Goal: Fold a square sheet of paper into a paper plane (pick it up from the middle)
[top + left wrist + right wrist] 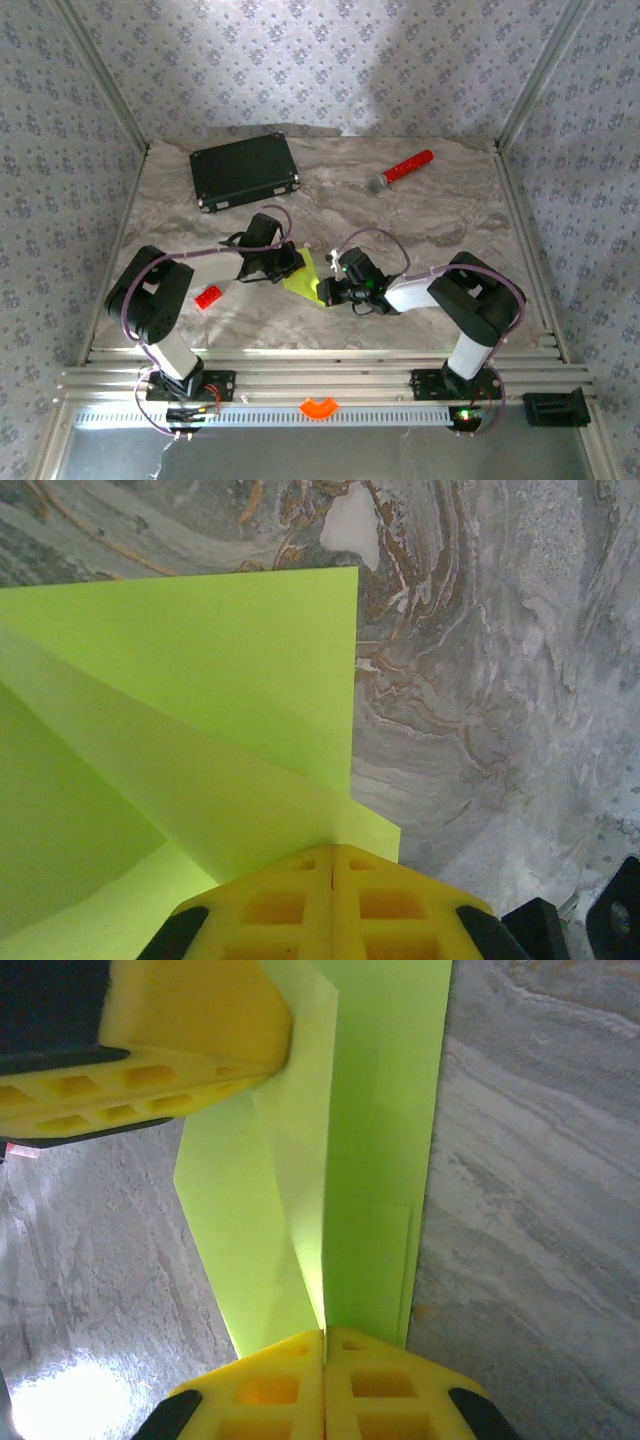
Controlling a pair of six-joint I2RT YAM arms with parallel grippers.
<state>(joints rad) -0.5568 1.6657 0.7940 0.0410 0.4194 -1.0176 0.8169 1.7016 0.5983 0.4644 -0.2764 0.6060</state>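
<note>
square sheet of paper (pixel 303 281): plain lime yellow-green, paler on the folded flaps
left fingers (pixel 310 930): bright yellow, black edging
right fingers (pixel 385 1407): same yellow, gridded with square pockets
counter (pixel 450 225): grey-beige marble swirls, rusty veins
case (pixel 245 171): black, pale fittings
microphone (pixel 404 169), right of the case: red handle, grey head
block (pixel 208 296), below the case: red
walls (pixel 320 60): pale grey, small floral print

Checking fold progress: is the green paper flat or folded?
Folded. The paper shows overlapping layers and a slanted flap edge in both wrist views, pinched between the left hand and right hand.
</note>
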